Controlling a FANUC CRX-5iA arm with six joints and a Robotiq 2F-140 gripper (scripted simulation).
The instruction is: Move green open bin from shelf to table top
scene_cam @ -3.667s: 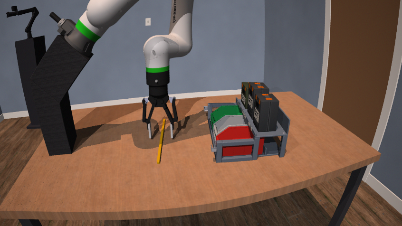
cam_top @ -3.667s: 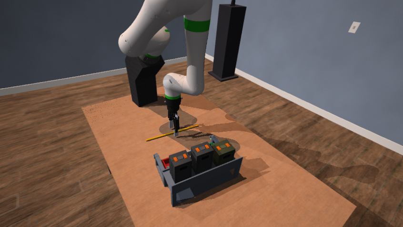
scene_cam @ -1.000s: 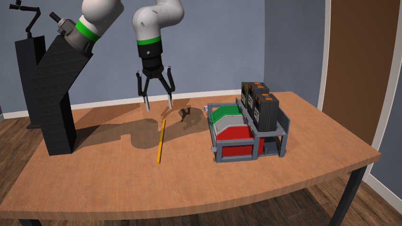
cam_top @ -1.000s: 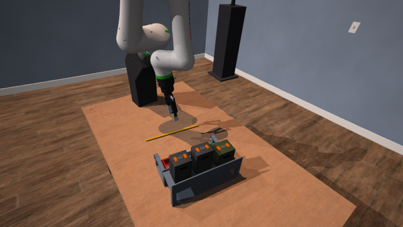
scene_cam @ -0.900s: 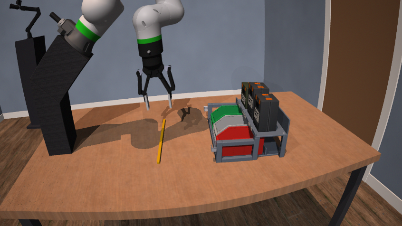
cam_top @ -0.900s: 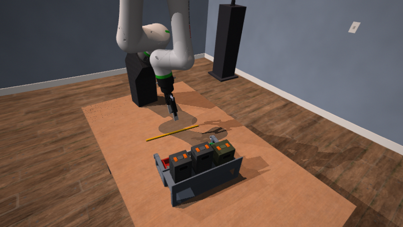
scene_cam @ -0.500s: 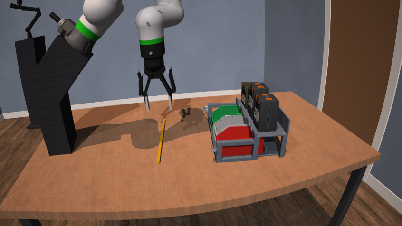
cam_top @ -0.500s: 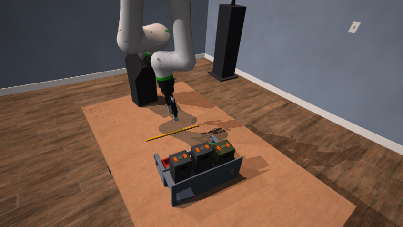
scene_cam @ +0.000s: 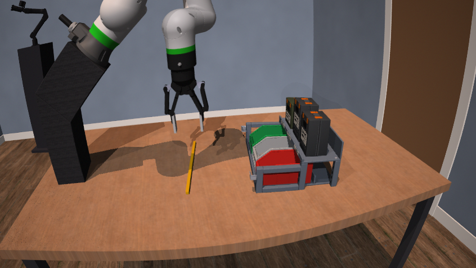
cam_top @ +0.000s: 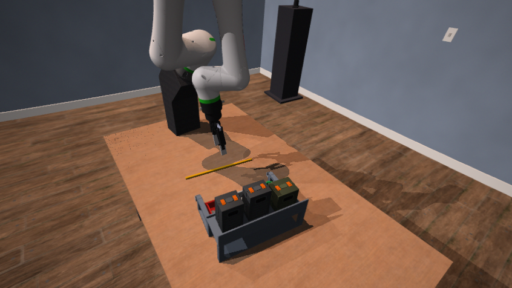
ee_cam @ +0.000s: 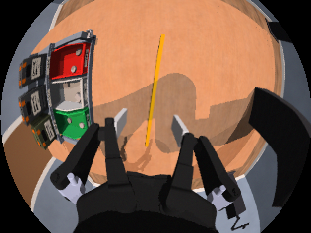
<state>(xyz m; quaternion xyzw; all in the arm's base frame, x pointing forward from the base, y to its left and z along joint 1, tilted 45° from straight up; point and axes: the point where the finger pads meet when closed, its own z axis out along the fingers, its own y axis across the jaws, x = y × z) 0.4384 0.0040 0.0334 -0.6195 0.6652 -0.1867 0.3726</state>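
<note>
Landmark is the yellow rod [scene_cam: 190, 167], lying flat on the table [scene_cam: 133, 213]. Far left of the rod: black angled pedestal [scene_cam: 63, 113] carrying the arm base. Above the rod's far end, slightly left: gripper [scene_cam: 187, 126] hanging in the air, pointing down, fingers wide open, nothing between them, touching nothing. In the wrist view the rod runs up between the two fingertips. Right of the rod, well apart: grey shelf [scene_cam: 327, 156] on the table. Its rod-facing side holds three open bins in a row, red bin [scene_cam: 279, 161] nearest the exterior camera, grey bin [scene_cam: 271, 145] in the middle, green bin [scene_cam: 266, 132] at the far end. Green bin sits in the shelf, level, untouched. Behind the bins, on the shelf side away from the rod: three dark boxes [scene_cam: 314, 133] with orange tabs, upright.
</note>
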